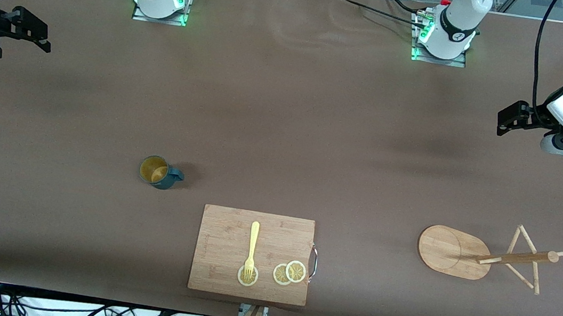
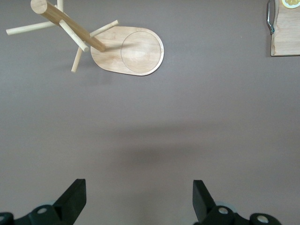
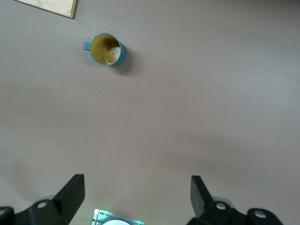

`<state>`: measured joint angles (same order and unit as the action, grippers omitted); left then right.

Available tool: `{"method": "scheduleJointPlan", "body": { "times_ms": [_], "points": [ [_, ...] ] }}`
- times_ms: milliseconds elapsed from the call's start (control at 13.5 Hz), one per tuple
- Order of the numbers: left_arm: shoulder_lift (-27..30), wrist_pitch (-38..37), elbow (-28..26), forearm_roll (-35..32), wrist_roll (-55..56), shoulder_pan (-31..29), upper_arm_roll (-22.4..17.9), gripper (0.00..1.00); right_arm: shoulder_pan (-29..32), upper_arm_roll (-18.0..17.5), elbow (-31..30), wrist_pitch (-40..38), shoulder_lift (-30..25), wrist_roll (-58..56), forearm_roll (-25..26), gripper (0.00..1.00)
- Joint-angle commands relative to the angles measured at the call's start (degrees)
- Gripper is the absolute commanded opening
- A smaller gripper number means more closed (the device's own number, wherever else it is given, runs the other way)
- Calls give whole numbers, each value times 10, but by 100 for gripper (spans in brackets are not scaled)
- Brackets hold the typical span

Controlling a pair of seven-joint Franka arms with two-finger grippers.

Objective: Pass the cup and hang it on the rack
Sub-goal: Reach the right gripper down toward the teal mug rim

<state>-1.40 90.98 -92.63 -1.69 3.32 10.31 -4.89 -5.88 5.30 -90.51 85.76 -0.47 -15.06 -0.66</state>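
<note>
The cup, a dark teal-blue mug with a yellowish inside, stands upright on the brown table toward the right arm's end, its handle pointing toward the rack. It also shows in the right wrist view. The bamboo rack stands toward the left arm's end, with its post and thin pegs up; it shows in the left wrist view too. My right gripper is open and empty, held up at the table's end, well away from the cup. My left gripper is open and empty, up in the air above the table near the rack's end.
A rectangular wooden cutting board lies near the front edge between cup and rack, with a yellow fork and lemon slices on it. Its metal handle faces the rack. Both arm bases stand along the table's back edge.
</note>
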Motion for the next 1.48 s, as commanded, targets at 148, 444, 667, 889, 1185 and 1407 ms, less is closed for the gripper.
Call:
{"method": "scheduleJointPlan", "body": {
  "times_ms": [148,444,667,889,1185,1407],
  "points": [
    [-8,-13,17,9,5,5,0,100,9,-6,9,-28,-5,12,-13,100],
    [-8,-13,18,7,-2,4,0,100,7,-6,9,-25,-2,11,-12,100],
    [-8,-13,18,8,-2,4,0,100,7,-6,6,-24,-2,12,-12,100],
    [-8,-13,18,8,-2,4,0,100,6,-6,-26,14,1,13,-12,100],
    [-8,-13,18,8,-3,3,0,100,3,-7,-57,63,17,27,-13,100],
    [-8,-13,18,8,-3,3,-1,100,-17,-8,-84,142,77,35,-14,100]
  ]
}}
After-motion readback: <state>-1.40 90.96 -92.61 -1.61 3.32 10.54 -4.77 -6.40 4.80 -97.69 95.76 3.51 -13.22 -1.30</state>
